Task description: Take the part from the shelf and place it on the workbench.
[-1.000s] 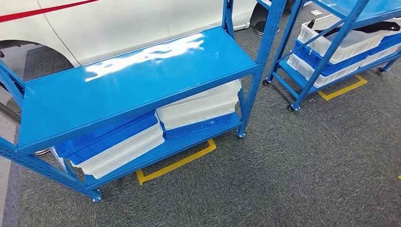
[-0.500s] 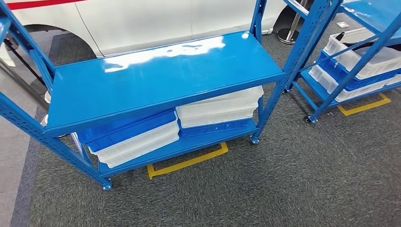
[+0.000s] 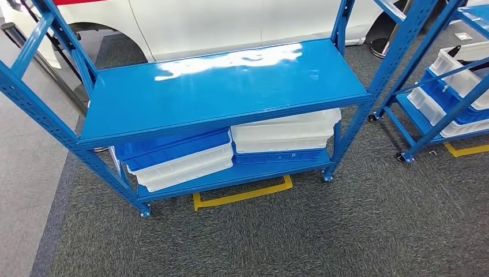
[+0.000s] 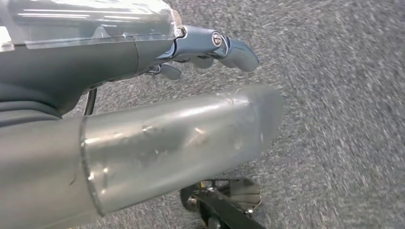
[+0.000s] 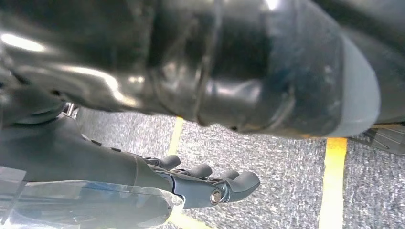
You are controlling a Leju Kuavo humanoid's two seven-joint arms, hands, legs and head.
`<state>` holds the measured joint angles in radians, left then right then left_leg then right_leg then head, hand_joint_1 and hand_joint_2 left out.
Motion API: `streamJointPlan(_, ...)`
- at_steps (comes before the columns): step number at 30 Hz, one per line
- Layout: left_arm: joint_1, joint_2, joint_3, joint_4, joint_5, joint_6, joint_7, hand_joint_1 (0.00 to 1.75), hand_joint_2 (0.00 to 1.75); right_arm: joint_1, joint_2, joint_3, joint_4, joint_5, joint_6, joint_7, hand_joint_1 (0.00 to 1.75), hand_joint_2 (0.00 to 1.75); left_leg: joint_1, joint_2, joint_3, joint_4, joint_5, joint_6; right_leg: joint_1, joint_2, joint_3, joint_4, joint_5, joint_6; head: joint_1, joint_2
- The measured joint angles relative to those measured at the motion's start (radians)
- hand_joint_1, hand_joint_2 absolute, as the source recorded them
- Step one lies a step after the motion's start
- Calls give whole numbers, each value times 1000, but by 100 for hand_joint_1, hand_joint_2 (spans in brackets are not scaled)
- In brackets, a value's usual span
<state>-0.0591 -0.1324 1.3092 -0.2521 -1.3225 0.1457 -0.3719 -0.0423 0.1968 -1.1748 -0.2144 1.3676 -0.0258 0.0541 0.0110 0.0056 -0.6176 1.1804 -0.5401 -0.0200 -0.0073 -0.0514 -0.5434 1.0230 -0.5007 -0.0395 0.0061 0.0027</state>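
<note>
The whole head view has slid right over the last second, so the camera is turning left, not the racks moving: the near rack [image 3: 225, 86] now sits centred, with the second rack [image 3: 444, 69] at the far right edge. That rack's white bin [image 3: 461, 69] holds a dark object, perhaps the part; I cannot tell. The left hand [image 4: 210, 47] and right hand [image 5: 205, 183] hang over carpet [image 3: 323, 231], fingers loosely apart, holding nothing. Judging by this, the fetch has not begun.
</note>
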Motion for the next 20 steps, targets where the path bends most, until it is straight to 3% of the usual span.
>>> streamJointPlan(2,-2,1,0,0,-1,0,0,0,0,-1,0,0,0,0,-1,2,0,0,-7,32,67,-133,46,14,5,-15,3,1,-3,6,0,0)
streamJointPlan(3,-3,1,0,0,-1,0,0,0,0,-1,0,0,0,0,-2,3,0,0,-11,43,82,-166,52,20,7,-21,4,1,-4,11,0,0)
streamJointPlan(5,-3,1,0,0,-1,0,0,0,0,-3,0,-1,0,0,-6,7,0,0,-15,39,82,-179,53,31,8,-32,7,-1,-4,21,0,0)
streamJointPlan(7,1,0,0,0,-1,1,1,0,0,-4,-1,-2,0,-2,-10,9,0,0,-9,29,87,-189,61,42,6,-20,7,12,-17,32,0,0)
streamJointPlan(8,1,-1,0,0,-2,2,1,0,0,-5,-1,-3,0,-5,-11,10,0,0,-6,25,90,-194,66,49,4,-3,-5,41,-38,37,0,0)
streamJointPlan(10,-1,-2,0,0,-2,5,3,0,0,-4,-2,-8,0,-9,-12,13,0,0,-4,19,89,-197,71,56,2,35,-60,158,-105,43,1,0)
streamJointPlan(12,-1,-1,0,0,-2,8,4,0,0,-3,-3,-13,0,-11,-12,15,0,0,-5,11,87,-195,71,58,0,46,-118,271,-144,46,0,0)
streamJointPlan(13,-1,-1,0,0,-2,8,5,0,0,-3,-4,-15,0,-12,-12,15,0,0,-5,6,87,-194,70,58,-1,46,-126,281,-133,47,1,0)
streamJointPlan(14,-1,-1,0,0,-2,8,6,0,0,-3,-4,-16,0,-13,-13,15,0,0,-5,1,89,-192,68,57,-2,46,-114,251,-104,47,1,0)
streamJointPlan(16,-1,-3,0,0,-3,8,9,0,0,-2,-6,-17,0,-13,-14,15,0,0,-6,-7,92,-188,63,52,-4,48,-53,115,-29,42,1,0)
streamJointPlan(17,-1,-4,0,0,-4,9,10,0,0,-3,-7,-18,0,-14,-15,15,0,0,-7,-10,93,-185,60,48,-3,50,-28,57,-5,38,1,0)
streamJointPlan(19,-2,-5,0,0,-4,11,11,0,0,-4,-7,-19,0,-14,-17,15,0,87,-10,-13,91,-181,57,38,1,52,-10,8,7,31,0,0)
streamJointPlan(20,-2,-5,0,0,-5,12,12,0,0,-4,-8,-20,0,-14,-18,14,0,116,-11,-14,91,-179,56,35,3,52,-11,7,8,29,0,0)
